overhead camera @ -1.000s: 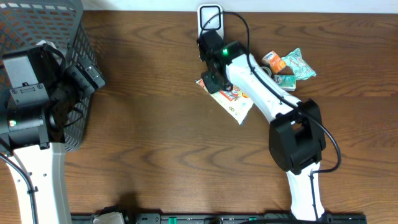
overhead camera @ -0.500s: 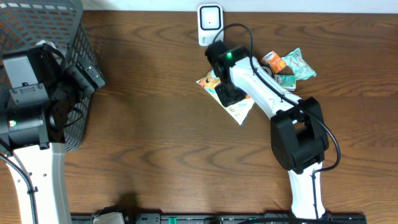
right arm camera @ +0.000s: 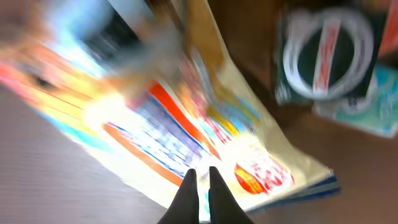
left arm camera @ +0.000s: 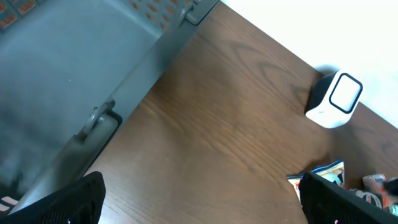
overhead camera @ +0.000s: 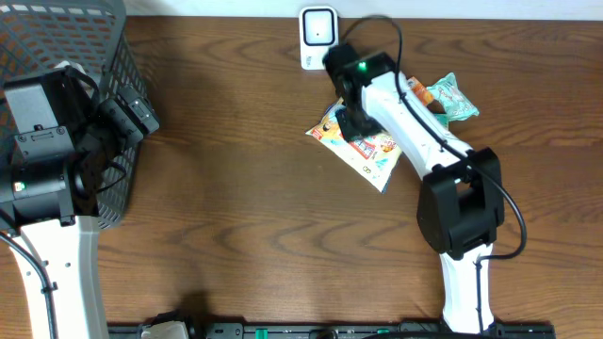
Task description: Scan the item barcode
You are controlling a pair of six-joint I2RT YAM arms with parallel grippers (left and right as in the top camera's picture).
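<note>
The left jaws gape wide and empty by the one basket (overhead camera: pixel 113 56) at the far-left corner of the bench (overhead camera: pixel 236 188). The right jaws are pinched shut, seemingly on the one snack packet (overhead camera: pixel 375 155), right of mid-bench. It looks light, floppy and slick, and is best nipped at a sealed edge. Beyond lie about three loose goods (overhead camera: pixel 448 94), and one scanner (overhead camera: pixel 318 26) stands at the far edge.

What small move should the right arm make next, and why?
Probably carry the snack packet up toward the scanner and tilt it to face the window. The right gripper seems shut on the packet, which in the overhead view is a little short of the scanner and to its right.
</note>
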